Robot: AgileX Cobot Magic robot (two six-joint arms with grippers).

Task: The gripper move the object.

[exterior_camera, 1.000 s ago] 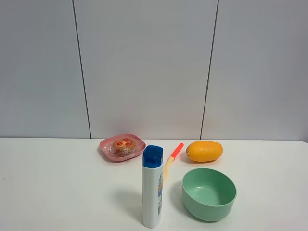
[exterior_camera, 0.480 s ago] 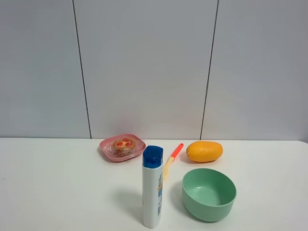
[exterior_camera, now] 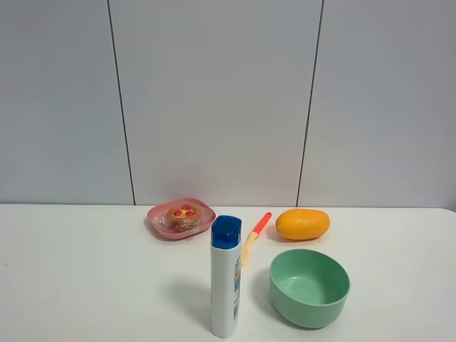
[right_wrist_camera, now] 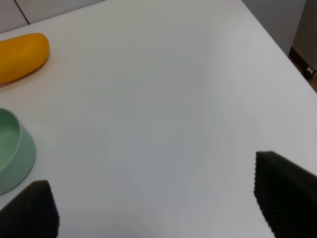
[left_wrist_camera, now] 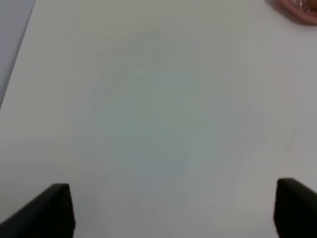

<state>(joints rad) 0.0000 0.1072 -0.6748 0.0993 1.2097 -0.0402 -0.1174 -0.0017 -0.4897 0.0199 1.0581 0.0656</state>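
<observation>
The wrapped golden-brown pastry (exterior_camera: pixel 182 214) with red dots lies on a pink plate (exterior_camera: pixel 204 213) at the back of the table, left of centre. Neither arm shows in the exterior high view. In the left wrist view my left gripper (left_wrist_camera: pixel 173 208) is open over bare white table, with only its two black fingertips (left_wrist_camera: pixel 52 210) showing; the pink plate's rim (left_wrist_camera: pixel 299 11) sits at the picture's far corner. In the right wrist view my right gripper (right_wrist_camera: pixel 158 208) is open over bare table, empty, near the mango (right_wrist_camera: pixel 22 56) and the green bowl (right_wrist_camera: pixel 15 156).
A white bottle with a blue cap (exterior_camera: pixel 226 278) stands at the front centre. A green bowl (exterior_camera: pixel 309 286) sits to its right. An orange-yellow mango (exterior_camera: pixel 303 224) and an orange-and-yellow utensil (exterior_camera: pixel 255 234) lie behind them. The table's right edge (right_wrist_camera: pixel 277 47) shows in the right wrist view.
</observation>
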